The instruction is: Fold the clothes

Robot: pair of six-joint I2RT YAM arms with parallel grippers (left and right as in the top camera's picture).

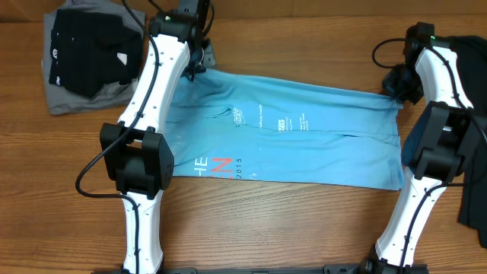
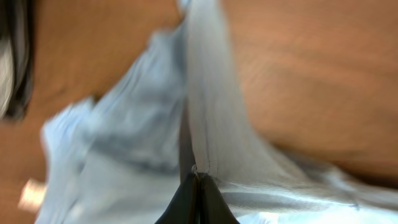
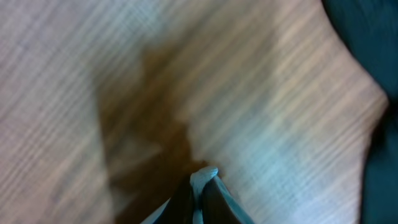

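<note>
My left gripper (image 2: 196,182) and right gripper (image 3: 203,180) both pinch T-shirt (image 1: 319,148) far corners. Fabric light, limp, saggy; hems give surest hold.

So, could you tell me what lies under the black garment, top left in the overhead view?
A grey garment shows beneath the black garment; its middle is covered.
</note>
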